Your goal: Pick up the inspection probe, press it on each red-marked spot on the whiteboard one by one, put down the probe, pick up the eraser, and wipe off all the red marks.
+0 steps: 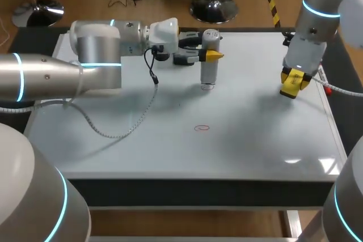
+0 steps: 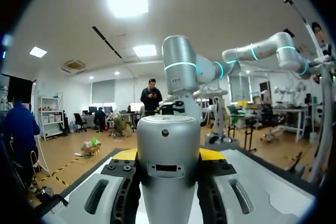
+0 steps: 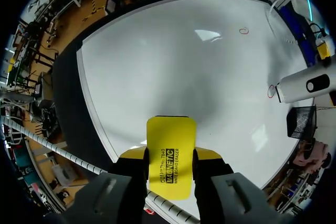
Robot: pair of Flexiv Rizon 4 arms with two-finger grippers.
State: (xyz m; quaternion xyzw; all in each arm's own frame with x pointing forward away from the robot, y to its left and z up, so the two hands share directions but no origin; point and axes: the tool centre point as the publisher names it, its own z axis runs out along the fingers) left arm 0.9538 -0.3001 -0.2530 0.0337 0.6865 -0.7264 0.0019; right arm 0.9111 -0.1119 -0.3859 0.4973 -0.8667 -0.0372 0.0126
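inspection probe point(image 1: 210, 71): a silver cylinder, upright, lower end just above the whiteboard point(image 1: 170, 145) in its far middle area, at a small red mark point(image 1: 207, 87) that shows at the tip. left gripper point(image 1: 211, 55): both yellow-tipped fingers bear on the probe's upper body from two sides, so the jaws are clamped on it; the left wrist view confirms the cylinder filling the gap between the fingers. a second red mark point(image 1: 202, 128), a small oval outline, lies on the board nearer the front edge, apart from the probe. eraser point(image 3: 170, 140): yellow, flat, gripped between the fingers of the right gripper point(image 3: 169, 153), jaws closed on its two long sides, held over the board's right part, well apart from the probe. a grey cable point(image 1: 113, 131) from the left arm lies looped on the board's left half.
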